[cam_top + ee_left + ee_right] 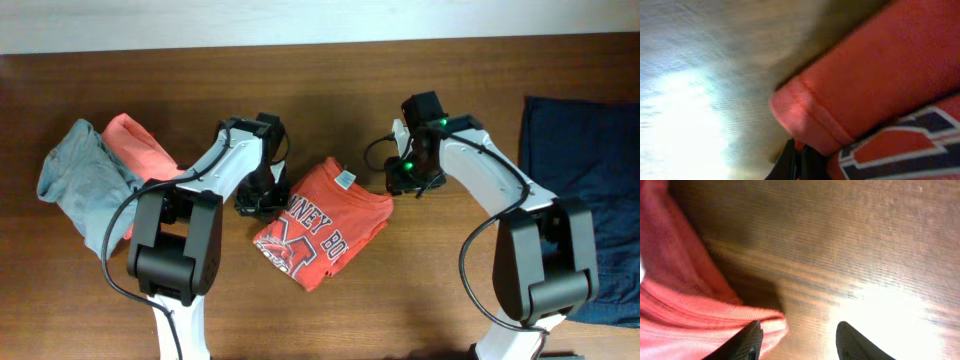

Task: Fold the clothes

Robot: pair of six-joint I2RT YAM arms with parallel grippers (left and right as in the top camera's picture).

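A coral-orange T-shirt (320, 225) with white-outlined navy lettering and a white neck tag lies folded in the middle of the table. My left gripper (258, 200) is at its left edge, shut on a fold of the shirt's fabric (805, 117); the closed fingertips (799, 159) pinch the hem. My right gripper (405, 182) is at the shirt's right edge, open and empty (799, 337), with the shirt's edge (700, 320) beside its left finger. A grey-teal garment (80, 185) and another coral piece (140, 150) lie at the left. A navy garment (585, 190) lies at the right.
The table is dark brown wood (420, 290). A pale wall strip (300, 20) runs along the far edge. Bright glare patches show on the tabletop in both wrist views.
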